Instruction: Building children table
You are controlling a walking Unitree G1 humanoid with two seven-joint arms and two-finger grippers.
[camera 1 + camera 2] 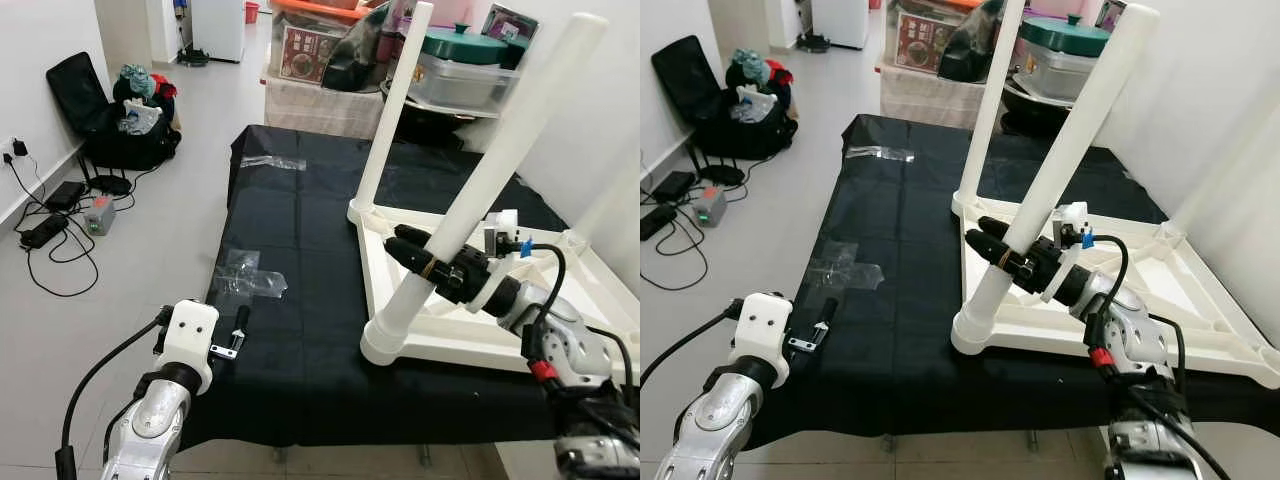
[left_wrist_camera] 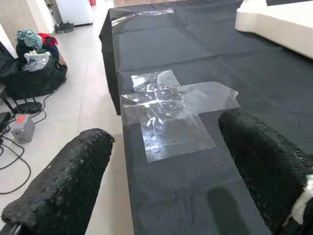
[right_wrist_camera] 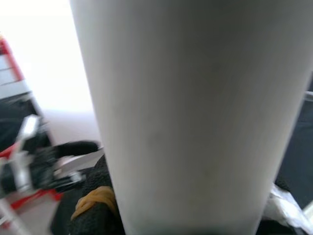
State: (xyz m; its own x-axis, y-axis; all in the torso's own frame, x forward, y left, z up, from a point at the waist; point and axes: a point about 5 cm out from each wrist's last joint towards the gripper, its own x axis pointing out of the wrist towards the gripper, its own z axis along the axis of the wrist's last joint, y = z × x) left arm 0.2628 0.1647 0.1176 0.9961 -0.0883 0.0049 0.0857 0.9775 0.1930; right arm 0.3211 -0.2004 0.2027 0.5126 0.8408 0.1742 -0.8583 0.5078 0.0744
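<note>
The small white table (image 1: 590, 290) lies upside down on the black cloth (image 1: 300, 330), toward the 3 o'clock side of it. Its underside is a smooth plastic frame with ribs. Two white round legs stand up from it: the near leg (image 1: 500, 170) leans steeply to the right and sits in the table's near left corner socket, and the far leg (image 1: 393, 110) rises from the far left corner.

The right gripper (image 1: 425, 262) is closed around the near leg, partway up it, well above the socket; one black finger shows on each side of the leg. In the right wrist view the leg (image 3: 195, 112) is very close, between the fingers.

The left gripper (image 1: 238, 328) hovers at the 7 o'clock edge of the cloth, well apart from the table, with its two fingers (image 2: 63, 186) spread and holding nothing. Just beyond them a cross of clear tape lies flat on the cloth. Another strip of clear tape (image 1: 272, 161) lies at about 11 o'clock.
</note>
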